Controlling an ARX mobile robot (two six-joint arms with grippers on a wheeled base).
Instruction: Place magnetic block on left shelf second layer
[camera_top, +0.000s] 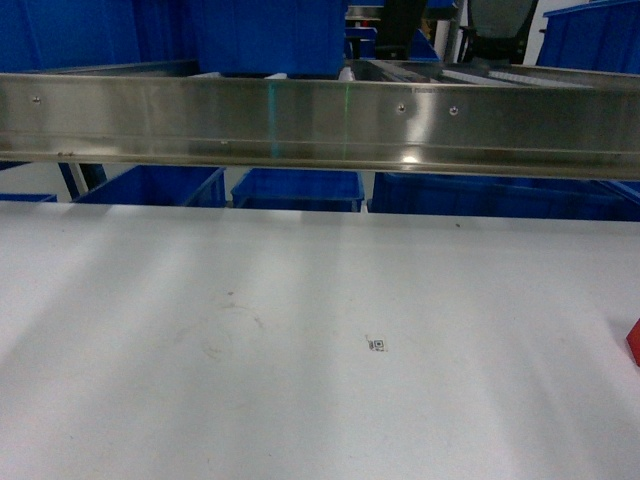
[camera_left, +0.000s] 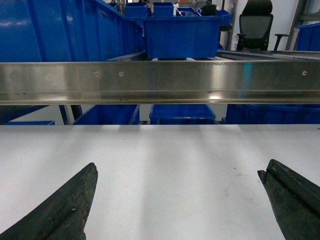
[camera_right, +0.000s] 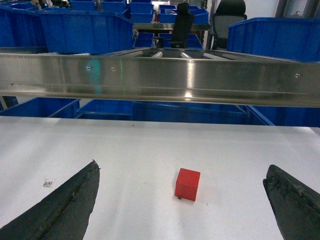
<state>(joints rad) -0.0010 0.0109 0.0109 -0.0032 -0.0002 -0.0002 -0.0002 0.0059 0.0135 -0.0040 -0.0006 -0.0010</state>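
Observation:
The magnetic block (camera_right: 188, 184), a small red cube, rests on the white tabletop (camera_right: 150, 150). It lies between the spread fingers of my right gripper (camera_right: 182, 170), slightly ahead of the tips and touching neither; the gripper is open. In the head view only a red sliver of the block (camera_top: 634, 342) shows at the right edge. My left gripper (camera_left: 177, 171) is open over bare table with nothing between its fingers. The steel rack level (camera_left: 150, 80) crosses above the table's far edge, with a large deep blue crate (camera_left: 60, 30) on its left. Neither gripper shows in the head view.
The steel front rail (camera_top: 320, 120) spans the whole width above the table's far edge. Smaller blue crates (camera_top: 298, 188) stand under it behind the table. White roller tracks (camera_right: 170, 54) run back on the right. A small printed marker (camera_top: 377, 345) sits on the table.

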